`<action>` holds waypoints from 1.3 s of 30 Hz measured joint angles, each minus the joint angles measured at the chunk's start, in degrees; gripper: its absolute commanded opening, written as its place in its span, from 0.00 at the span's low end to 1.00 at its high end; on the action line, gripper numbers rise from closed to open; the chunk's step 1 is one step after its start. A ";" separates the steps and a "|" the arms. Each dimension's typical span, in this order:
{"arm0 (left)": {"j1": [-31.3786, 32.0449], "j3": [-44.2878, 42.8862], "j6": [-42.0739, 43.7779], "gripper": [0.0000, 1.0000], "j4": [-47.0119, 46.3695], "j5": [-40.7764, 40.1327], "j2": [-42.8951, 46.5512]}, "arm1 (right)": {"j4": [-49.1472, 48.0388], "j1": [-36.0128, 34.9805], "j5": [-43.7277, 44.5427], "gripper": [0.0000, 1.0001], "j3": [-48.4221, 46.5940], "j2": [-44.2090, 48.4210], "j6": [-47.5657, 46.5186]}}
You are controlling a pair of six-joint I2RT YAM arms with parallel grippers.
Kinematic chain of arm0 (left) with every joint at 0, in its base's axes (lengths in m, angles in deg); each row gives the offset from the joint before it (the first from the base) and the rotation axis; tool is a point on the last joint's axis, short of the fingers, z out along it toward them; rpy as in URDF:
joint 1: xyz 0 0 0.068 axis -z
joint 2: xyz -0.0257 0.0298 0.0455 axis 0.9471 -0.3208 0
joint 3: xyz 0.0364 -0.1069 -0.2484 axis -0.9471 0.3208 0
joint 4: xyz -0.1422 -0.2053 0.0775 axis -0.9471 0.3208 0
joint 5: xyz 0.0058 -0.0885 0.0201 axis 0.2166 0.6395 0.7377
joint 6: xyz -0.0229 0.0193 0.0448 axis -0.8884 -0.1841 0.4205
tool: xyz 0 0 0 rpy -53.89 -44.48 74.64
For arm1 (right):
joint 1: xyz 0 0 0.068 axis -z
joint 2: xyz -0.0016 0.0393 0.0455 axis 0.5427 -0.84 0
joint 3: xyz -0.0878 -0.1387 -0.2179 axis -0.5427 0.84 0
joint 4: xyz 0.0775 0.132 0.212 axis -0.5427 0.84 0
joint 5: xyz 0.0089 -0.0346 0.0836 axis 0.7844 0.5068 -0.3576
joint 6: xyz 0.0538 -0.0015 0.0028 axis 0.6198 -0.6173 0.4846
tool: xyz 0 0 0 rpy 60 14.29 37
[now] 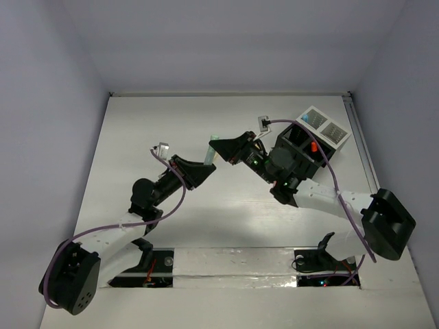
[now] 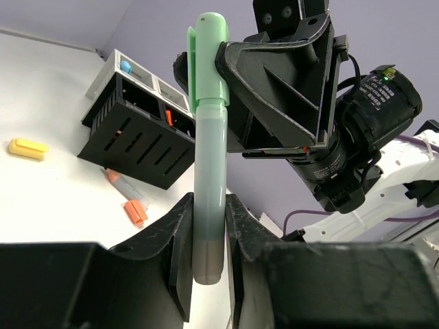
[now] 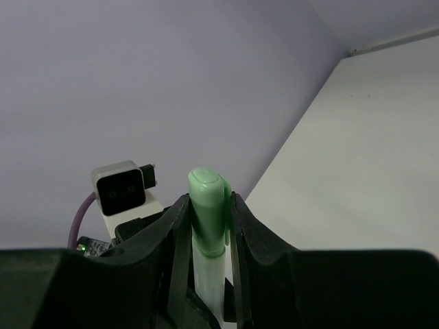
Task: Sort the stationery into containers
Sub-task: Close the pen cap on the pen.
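A mint green marker pen point(image 1: 212, 148) is held in the air between both grippers, left of the containers. My left gripper point(image 2: 209, 209) is shut on its grey lower barrel point(image 2: 208, 178). My right gripper point(image 3: 208, 205) is shut on its green cap point(image 3: 208, 195); in the left wrist view the right gripper point(image 2: 223, 75) sits by the cap. The black box point(image 1: 296, 147) holds an orange pen point(image 1: 313, 146). The white tray point(image 1: 326, 127) joined to it holds a small blue item point(image 2: 125, 66).
On the table in the left wrist view lie a yellow block point(image 2: 27, 148) left of the black box point(image 2: 137, 140), and an orange-capped marker point(image 2: 129, 202) in front of it. Purple cables trail from both wrists.
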 measured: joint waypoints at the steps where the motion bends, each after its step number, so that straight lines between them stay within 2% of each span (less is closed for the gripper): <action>1: 0.00 -0.22 -0.02 0.00 -0.13 0.17 -0.33 | -0.04 0.00 0.15 0.00 0.11 0.11 0.00; 14: 2.08 -3.28 -0.90 0.00 -0.98 1.64 -6.38 | -8.44 -0.02 5.38 0.00 6.67 1.33 -0.87; 23: 3.65 -6.51 1.57 0.00 -1.62 0.39 -7.96 | -12.13 -0.28 4.72 0.00 5.84 0.79 -1.92; 39: 4.79 -11.91 7.15 0.00 0.85 1.66 -9.51 | -6.58 -0.17 6.47 0.00 4.87 5.79 -4.81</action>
